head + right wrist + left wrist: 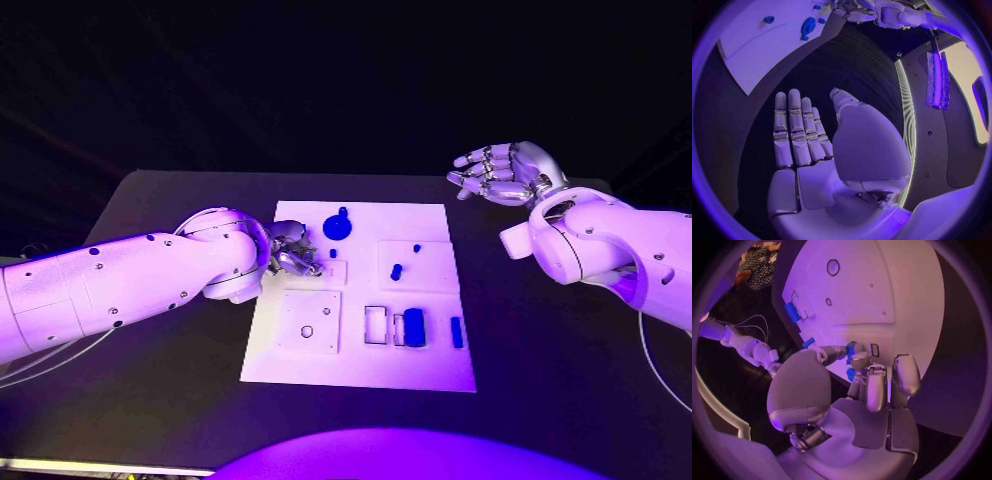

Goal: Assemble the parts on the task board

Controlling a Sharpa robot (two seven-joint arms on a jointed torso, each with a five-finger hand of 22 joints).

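One small blue part (851, 351) is pinched by the left robot hand (289, 249) over the task board (433, 225), and may slip or jam if misaligned, while the right robot hand (498, 172) hovers open, empty.

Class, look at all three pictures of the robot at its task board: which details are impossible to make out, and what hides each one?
- Head view: what the left hand grips; its own fingers cover it.
- Left wrist view: a small blue part sits between the fingers; its shape is hidden by them.
- Head view: the small openings in the task board are too small to read.
- Right wrist view: the board's far end is cut off by the circle's rim.
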